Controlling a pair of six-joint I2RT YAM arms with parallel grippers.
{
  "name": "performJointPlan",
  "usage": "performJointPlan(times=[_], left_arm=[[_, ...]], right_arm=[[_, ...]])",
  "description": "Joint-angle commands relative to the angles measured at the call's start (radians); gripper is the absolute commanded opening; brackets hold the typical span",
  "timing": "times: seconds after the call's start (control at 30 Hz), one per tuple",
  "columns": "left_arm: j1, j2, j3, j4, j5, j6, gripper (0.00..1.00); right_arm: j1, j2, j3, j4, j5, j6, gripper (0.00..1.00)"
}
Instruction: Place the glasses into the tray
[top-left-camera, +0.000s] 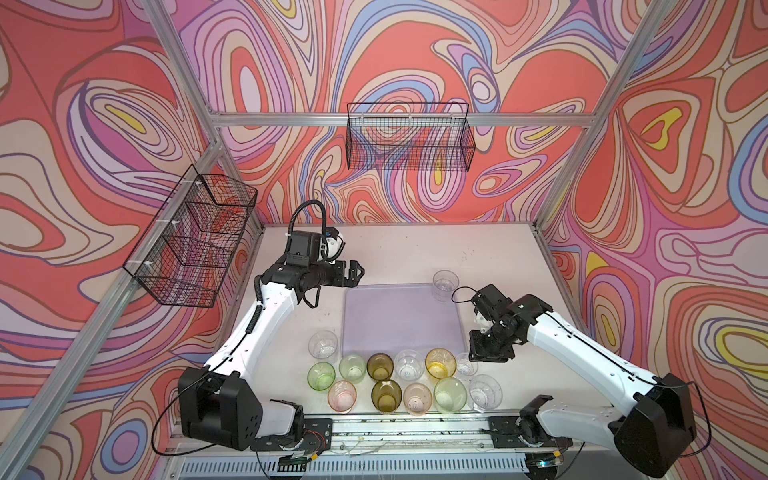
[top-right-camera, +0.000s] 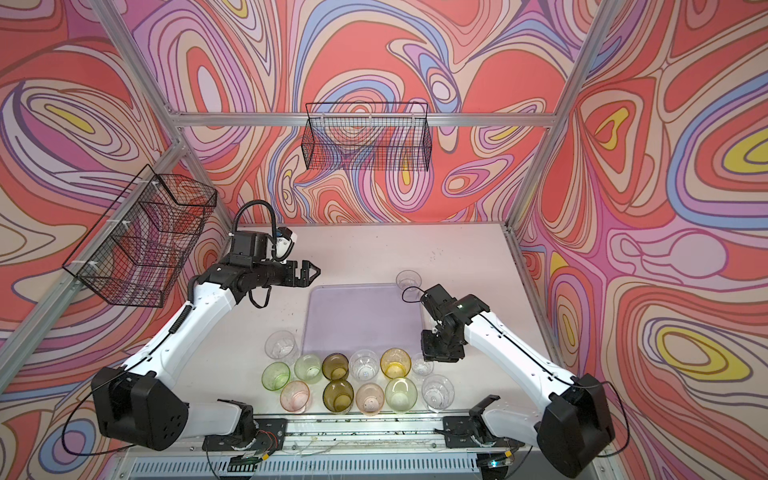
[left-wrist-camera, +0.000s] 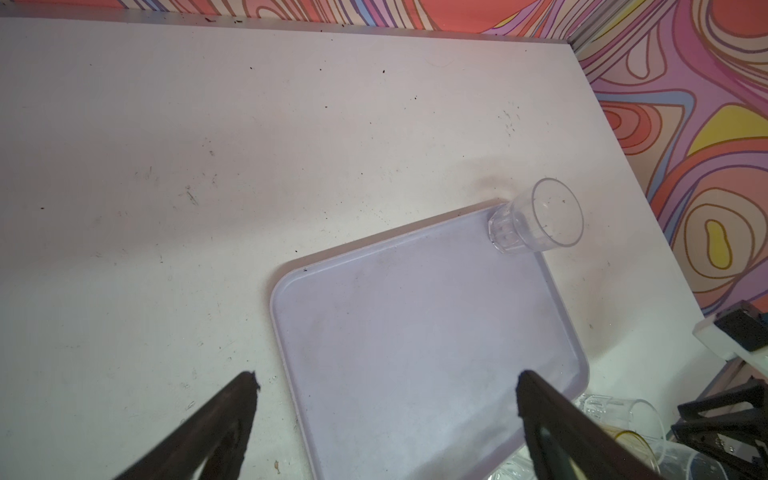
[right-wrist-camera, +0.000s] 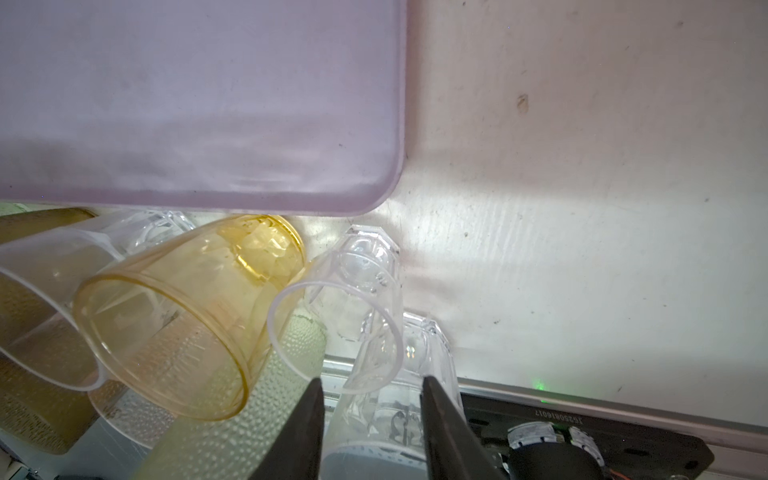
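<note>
Lowering straight down matters most: the small glass (right-wrist-camera: 357, 286) stands just off the tray's (top-left-camera: 403, 320) near right corner. The amber glass (right-wrist-camera: 187, 316) is close beside it, and a taller glass (right-wrist-camera: 440, 357) sits just past it, away from the tray. The fingers (right-wrist-camera: 307, 424) should slip down either side of its wall, below the rim, and close gently, since the thin wall will likely flex. A straight lift before crossing the tray rim should spare the neighbours.

The right end effector (right-wrist-camera: 372, 380) hangs over that glass, pointing down from a bent wrist, fingers partly apart and clamped on nothing. The left end effector (left-wrist-camera: 386, 380) is held at a slant by the tray's far left corner, spread wide and empty.

One clear glass (top-left-camera: 444, 284) stands in the tray's far right corner. The other glasses (top-left-camera: 380, 365) stand in two rows on the surface (top-left-camera: 395, 249) along the tray's near edge.
</note>
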Motion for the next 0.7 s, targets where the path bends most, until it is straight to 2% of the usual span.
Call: performJointPlan(times=[0.0,0.43,0.67], left_arm=[[0.007,0.022,0.038,-0.042,0.064,-0.004,1.0],[0.006,0.034,0.042,-0.041,0.1,-0.01,1.0],[0.006,0.035,0.043,-0.045,0.108,-0.009,1.0]], right_arm=[[0.006,0.007,-0.009,0.02,-0.013,0.016,0.39],[0.007,0.021,-0.06,0.024,0.042,0.059,0.33],[0.007,0.035,-0.082,0.077,0.032,0.07,0.29]])
